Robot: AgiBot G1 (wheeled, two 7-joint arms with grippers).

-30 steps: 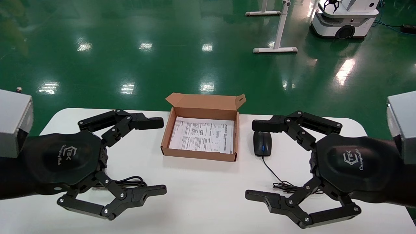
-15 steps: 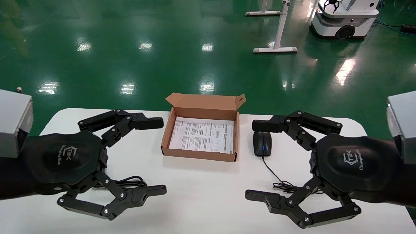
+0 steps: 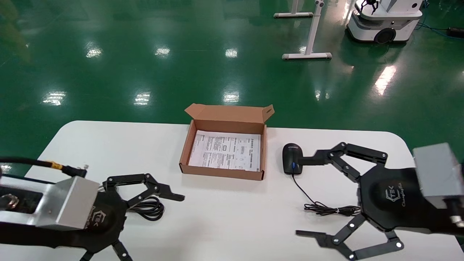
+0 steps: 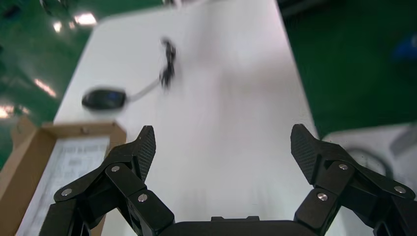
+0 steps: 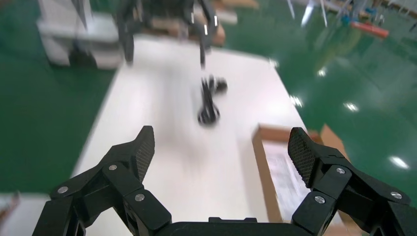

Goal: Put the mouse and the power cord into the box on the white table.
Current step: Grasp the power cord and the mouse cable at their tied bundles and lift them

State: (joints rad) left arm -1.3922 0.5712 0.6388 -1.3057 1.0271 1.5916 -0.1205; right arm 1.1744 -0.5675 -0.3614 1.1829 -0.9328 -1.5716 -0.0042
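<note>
My white table (image 3: 224, 214) stands on a shiny green floor (image 3: 145, 72). Both tools, left (image 3: 145, 217) and right (image 3: 308, 197), have dropped lower, fingers wide apart.

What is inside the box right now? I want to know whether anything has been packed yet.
Inside the box only a printed white sheet shows, lining the bottom. The mouse and power cord lie outside on the white table. Anything under the sheet is hidden.

Head camera looks down; both wrist cameras face inward, sharing the box (image 3: 224, 152).
</note>
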